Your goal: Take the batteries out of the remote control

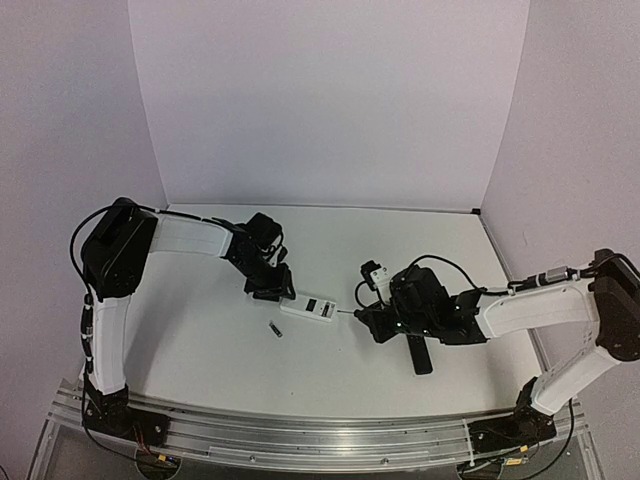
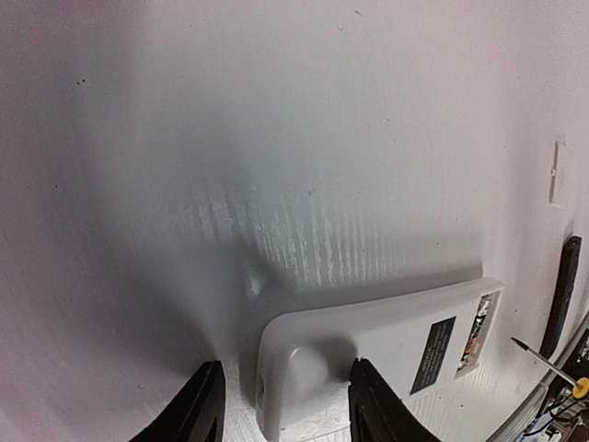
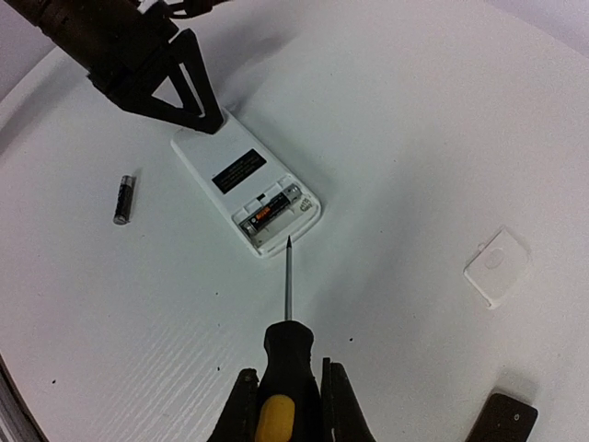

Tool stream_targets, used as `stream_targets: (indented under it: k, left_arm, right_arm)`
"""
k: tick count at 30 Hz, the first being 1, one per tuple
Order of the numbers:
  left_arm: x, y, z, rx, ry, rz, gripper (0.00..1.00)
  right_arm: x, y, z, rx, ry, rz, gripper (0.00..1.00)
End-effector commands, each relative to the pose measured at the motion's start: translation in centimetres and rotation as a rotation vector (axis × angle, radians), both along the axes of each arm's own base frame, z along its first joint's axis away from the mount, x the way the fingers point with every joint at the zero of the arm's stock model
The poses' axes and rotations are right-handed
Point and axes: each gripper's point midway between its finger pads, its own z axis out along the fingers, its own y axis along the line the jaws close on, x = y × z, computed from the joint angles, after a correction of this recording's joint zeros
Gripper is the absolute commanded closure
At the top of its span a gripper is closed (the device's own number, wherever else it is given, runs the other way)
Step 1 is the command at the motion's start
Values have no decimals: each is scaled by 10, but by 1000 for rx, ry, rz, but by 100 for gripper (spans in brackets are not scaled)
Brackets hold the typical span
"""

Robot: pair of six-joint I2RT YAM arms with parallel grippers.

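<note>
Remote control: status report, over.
Left gripper open over remote control's end. Right gripper shut on screwdriver, tip at open bay. Loose battery on table, seated battery inside.

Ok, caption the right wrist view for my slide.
Right claw holds a screwdriver to the open remote control; one battery lies beside it.

We see a white remote control point(image 3: 241, 184), black label point(image 3: 238, 171), on a white table point(image 3: 414, 110). We tag the battery point(image 3: 123, 200) at upper left dark, the screwdriver point(image 3: 287, 364) black-and-yellow handled.

In right gripper: screwdriver point(image 3: 285, 354) (yellow-and-black handle). Lying on white surface: small white cover point(image 3: 498, 267), black remote point(image 3: 502, 419).
</note>
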Motion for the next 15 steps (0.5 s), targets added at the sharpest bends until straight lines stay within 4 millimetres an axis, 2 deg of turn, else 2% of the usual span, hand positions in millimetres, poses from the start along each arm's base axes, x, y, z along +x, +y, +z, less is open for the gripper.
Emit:
stream_targets:
  k: [1,6,15]
  left_arm:
    - [-22,11,-33,130,65,-45,56]
    - [-32,17,-44,189,83,-63,57]
    - [-38,21,-49,211,88,-79,60]
  right_arm:
    - [14,25,29,97,-61,31,100]
    - [17,29,24,97,-52,33,100]
    - [21,31,14,96,-30,21,100]
